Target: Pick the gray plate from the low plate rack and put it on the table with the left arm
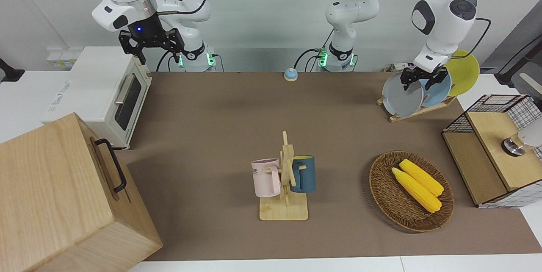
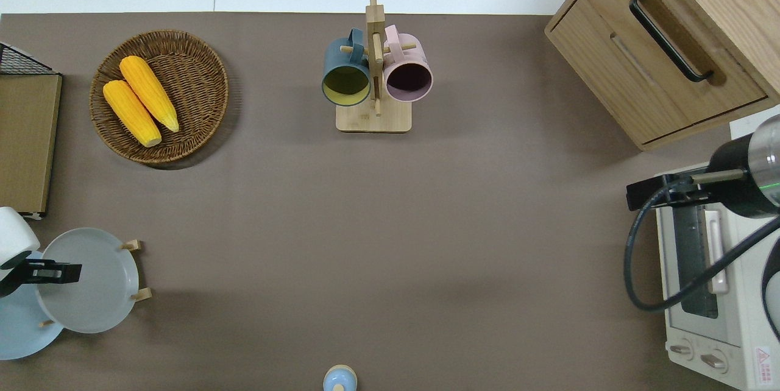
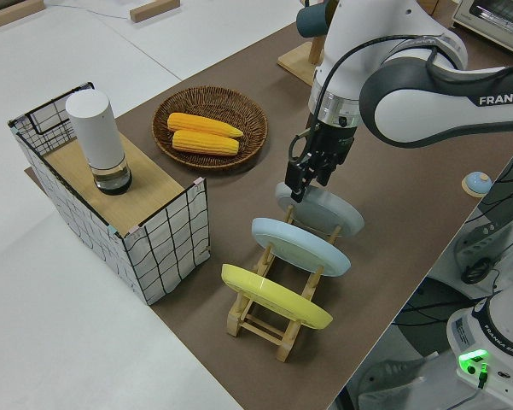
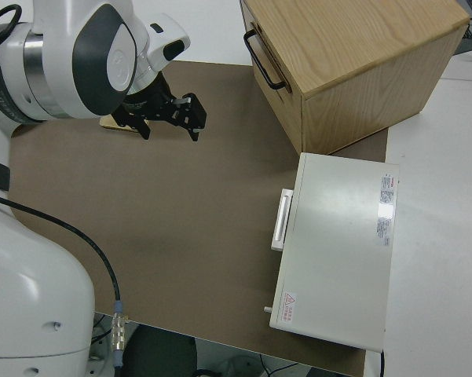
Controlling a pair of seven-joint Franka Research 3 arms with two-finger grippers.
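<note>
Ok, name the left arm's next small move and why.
Probably close on the rim, then lift. The left gripper is at the top edge of the gray plate, which stands in the rack farthest from the yellow plate.

Gray plate (image 3: 324, 211): smooth, satin sheen, possibly ceramic. Low plate rack (image 3: 269, 318): pale bare wood. Table (image 1: 220, 136): matte brown. Basket (image 1: 383, 195): rough woven wicker. Oven (image 4: 338, 251): smooth white casing.

Two white jointed robot arms with dark gray joint caps and black rings. Each ends in a black gripper; the right gripper (image 1: 152, 43) shows a small blue light. Black cables trail along both. Bases glow green.
</note>
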